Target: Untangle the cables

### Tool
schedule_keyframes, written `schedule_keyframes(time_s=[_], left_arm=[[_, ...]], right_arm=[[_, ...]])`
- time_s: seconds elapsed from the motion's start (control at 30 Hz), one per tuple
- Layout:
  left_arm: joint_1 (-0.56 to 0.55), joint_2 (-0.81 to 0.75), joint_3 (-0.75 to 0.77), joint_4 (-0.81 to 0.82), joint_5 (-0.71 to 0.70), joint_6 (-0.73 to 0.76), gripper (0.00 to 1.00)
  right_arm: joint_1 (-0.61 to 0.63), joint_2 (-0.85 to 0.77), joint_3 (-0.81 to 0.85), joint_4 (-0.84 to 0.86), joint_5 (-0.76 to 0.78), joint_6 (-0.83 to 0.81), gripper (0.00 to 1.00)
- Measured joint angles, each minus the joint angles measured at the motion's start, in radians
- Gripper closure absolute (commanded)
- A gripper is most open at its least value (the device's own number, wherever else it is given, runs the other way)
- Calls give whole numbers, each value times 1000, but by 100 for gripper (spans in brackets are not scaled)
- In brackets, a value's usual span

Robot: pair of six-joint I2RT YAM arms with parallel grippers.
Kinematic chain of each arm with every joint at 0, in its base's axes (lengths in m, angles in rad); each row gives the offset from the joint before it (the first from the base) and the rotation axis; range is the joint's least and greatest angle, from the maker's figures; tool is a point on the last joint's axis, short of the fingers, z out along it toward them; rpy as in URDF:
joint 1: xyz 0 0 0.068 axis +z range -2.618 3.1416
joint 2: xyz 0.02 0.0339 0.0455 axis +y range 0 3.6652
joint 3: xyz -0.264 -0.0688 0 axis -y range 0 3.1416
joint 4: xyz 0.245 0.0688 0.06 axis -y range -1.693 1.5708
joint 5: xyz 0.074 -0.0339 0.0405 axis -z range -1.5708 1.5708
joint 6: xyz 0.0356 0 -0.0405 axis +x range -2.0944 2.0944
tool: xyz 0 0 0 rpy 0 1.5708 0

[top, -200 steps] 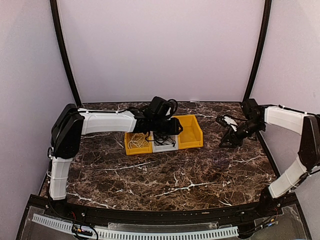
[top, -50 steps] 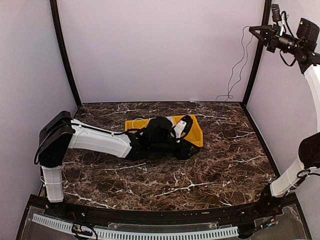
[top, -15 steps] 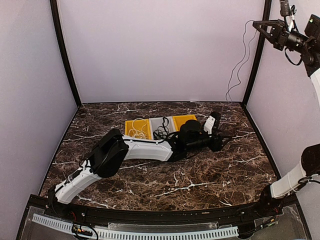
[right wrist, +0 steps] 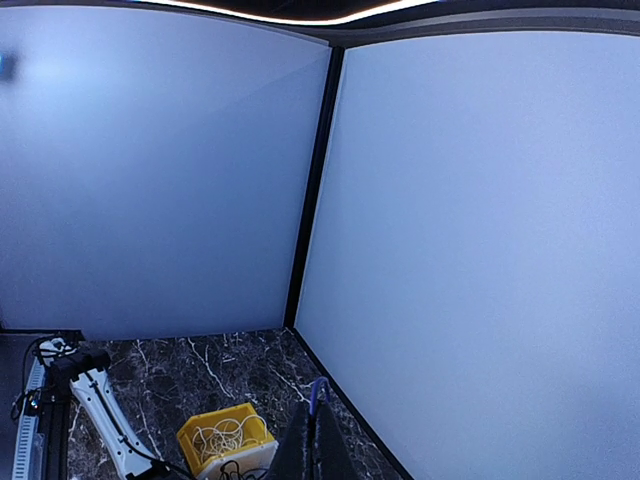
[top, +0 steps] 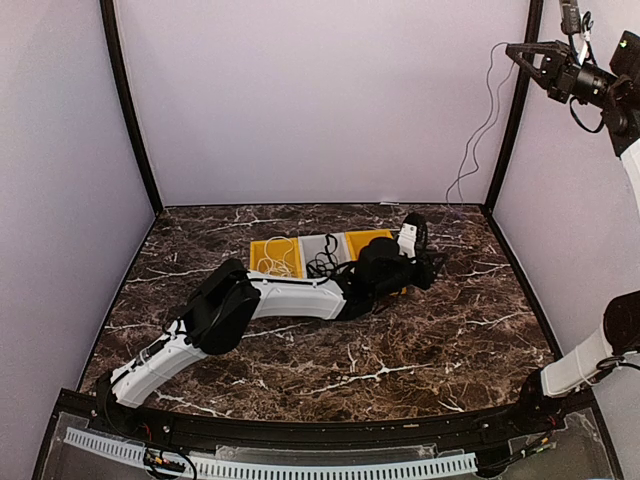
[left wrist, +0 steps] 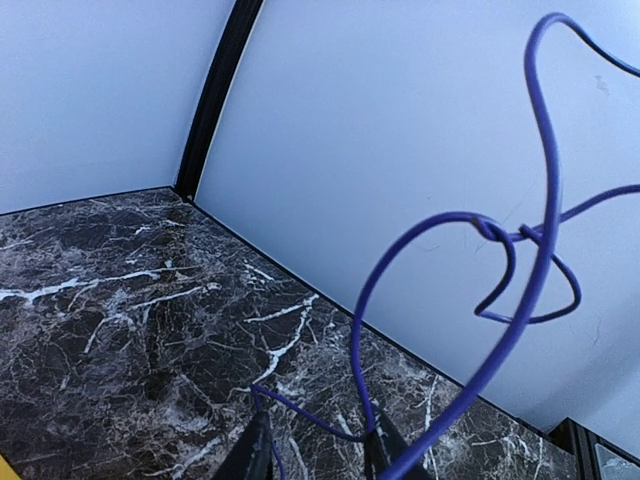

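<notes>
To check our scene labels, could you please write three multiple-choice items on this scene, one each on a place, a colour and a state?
1. Where is the white cable?
A) on the bare table
B) in a bin
C) hanging in the air

2. What colour is that bin?
A) red
B) green
C) yellow

3. How is the right gripper?
A) shut on a thin cable, raised high
B) open, resting on the table
C) open, inside a bin

Answers:
1 B: the white loops lie inside the bin's walls.
2 C: its walls are yellow in both the top and right wrist views.
3 A: the right wrist view shows it closed on the thin cable, and the top view shows it up near the ceiling.
</notes>
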Motion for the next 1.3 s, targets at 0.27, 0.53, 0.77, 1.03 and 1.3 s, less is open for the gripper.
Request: schedule_keyframes(time_s=[0.27, 0.53, 0.77, 1.03, 1.3], left_arm=[[5, 1, 0, 16, 3, 1, 96], [5, -9, -38, 67, 48, 10, 100], [-2, -220, -512, 110, 89, 29, 100], [-11, -507, -1007, 176, 47, 10, 100], [-14, -663, -1175, 191, -19, 1, 100]], right_arm=[[0, -5, -19, 12, 0, 6, 100], [0, -7, -25, 11, 4, 6, 100], [-5, 58, 158, 14, 41, 8, 100], [-34, 118, 325, 115, 56, 76, 100], [-34, 134, 195, 164, 48, 109, 100]])
